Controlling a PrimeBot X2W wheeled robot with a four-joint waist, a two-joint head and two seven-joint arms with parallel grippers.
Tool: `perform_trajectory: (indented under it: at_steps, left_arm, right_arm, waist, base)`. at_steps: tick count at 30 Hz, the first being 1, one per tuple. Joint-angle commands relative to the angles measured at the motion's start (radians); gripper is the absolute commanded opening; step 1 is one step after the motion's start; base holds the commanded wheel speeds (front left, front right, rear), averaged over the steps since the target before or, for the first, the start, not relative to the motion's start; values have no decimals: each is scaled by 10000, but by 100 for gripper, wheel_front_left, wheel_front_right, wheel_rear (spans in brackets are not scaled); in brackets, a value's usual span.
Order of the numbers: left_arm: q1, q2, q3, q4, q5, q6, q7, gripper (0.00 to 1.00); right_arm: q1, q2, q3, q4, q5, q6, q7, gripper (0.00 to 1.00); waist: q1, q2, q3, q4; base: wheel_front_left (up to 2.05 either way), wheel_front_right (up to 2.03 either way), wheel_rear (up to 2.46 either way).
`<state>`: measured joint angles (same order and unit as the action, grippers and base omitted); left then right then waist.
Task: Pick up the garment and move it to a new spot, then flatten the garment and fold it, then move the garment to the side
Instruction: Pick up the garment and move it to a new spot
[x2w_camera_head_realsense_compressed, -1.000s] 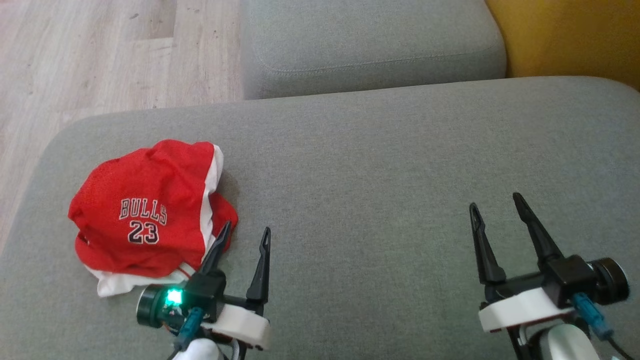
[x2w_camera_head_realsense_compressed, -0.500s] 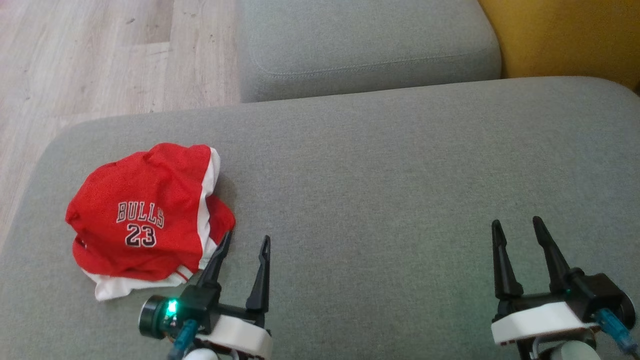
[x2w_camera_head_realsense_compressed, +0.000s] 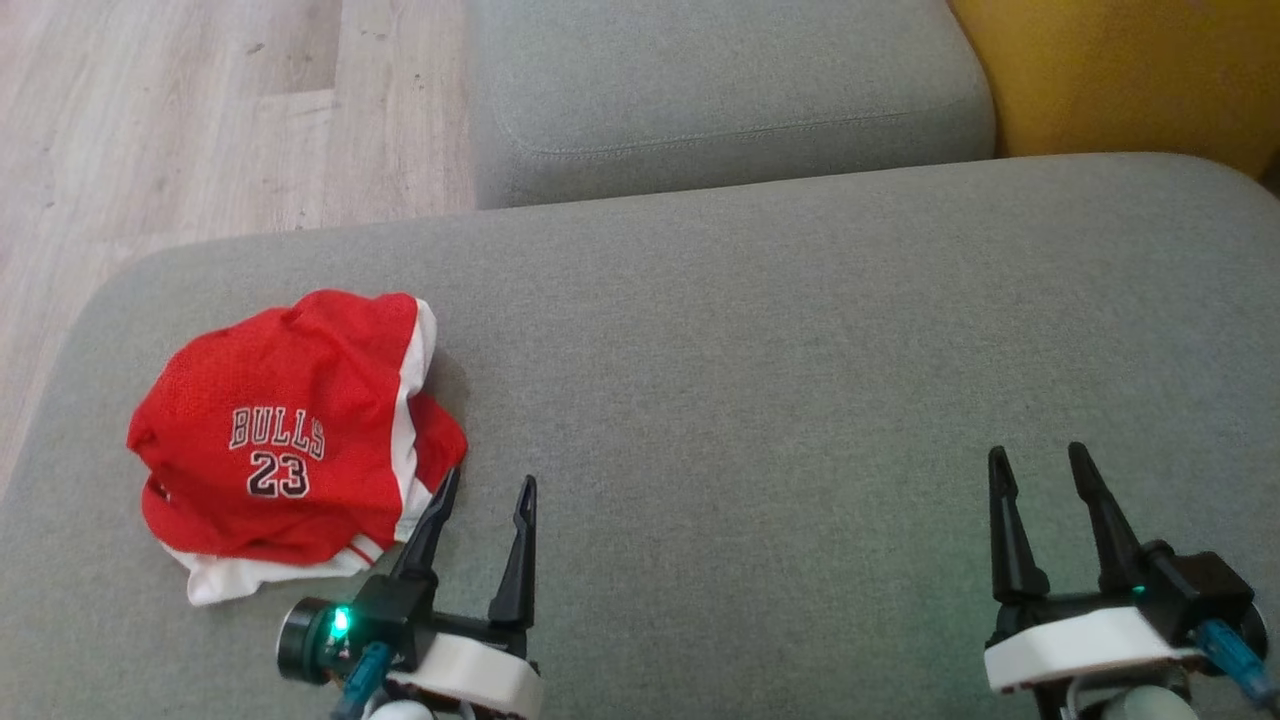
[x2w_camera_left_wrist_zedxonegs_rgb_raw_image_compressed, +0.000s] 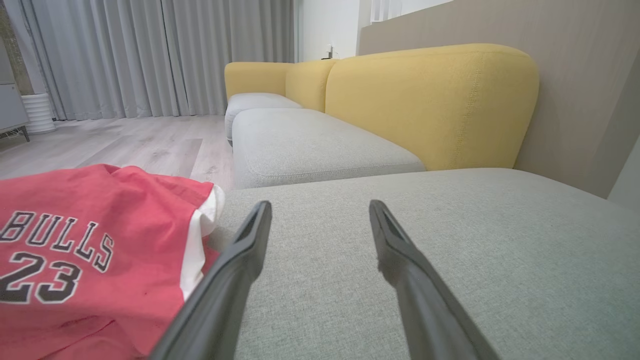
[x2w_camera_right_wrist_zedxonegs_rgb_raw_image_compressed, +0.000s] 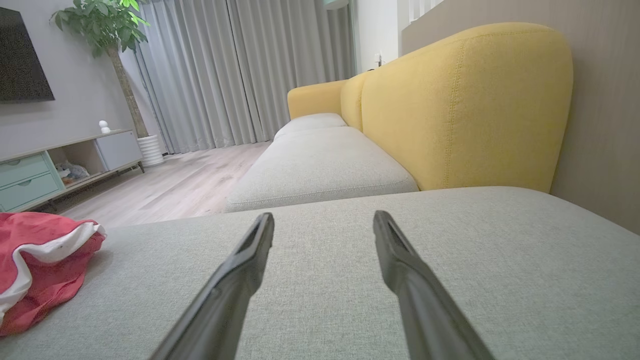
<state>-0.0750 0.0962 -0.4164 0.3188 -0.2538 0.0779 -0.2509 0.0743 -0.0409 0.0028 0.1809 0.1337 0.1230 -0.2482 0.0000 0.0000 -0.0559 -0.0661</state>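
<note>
The garment is a red piece with white trim, printed "BULLS 23", lying bunched up on the left part of a grey sofa cushion. It also shows at the left of the left wrist view and at the far left of the right wrist view. My left gripper is open just right of the garment's near right edge, its left finger close beside the cloth, nothing between the fingers. My right gripper is open over bare cushion at the lower right, far from the garment.
A second grey seat cushion lies beyond the one I work on, with a yellow backrest at the far right. Pale wooden floor runs along the left. A TV cabinet and a potted plant stand across the room.
The right gripper has drawn back toward the lower right of the head view. The left gripper has drawn back slightly. The garment has not moved on the cushion.
</note>
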Motion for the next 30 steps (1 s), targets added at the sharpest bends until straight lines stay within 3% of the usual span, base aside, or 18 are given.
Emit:
perform_trajectory:
  at_steps: [1, 12, 30]
  left_arm:
    - [-306, -54, 445, -253, 92, -66, -109, 100]
    - [-237, -221, 899, -148, 313, -176, -109, 100]
    - [76, -52, 1628, -144, 606, -234, -109, 100]
  right_arm:
    - [-359, -93, 290, -263, 91, 77, -136, 100]
    - [-274, -93, 562, -215, 309, 77, -136, 100]
    - [-30, -93, 1802, -513, 282, 77, -136, 100]
  waist:
    - [0, 0, -13, 22]
    - [0, 0, -167, 519]
    - [0, 0, -380, 2790]
  base:
    - [0, 0, 0]
    - [0, 0, 0]
    - [0, 0, 0]
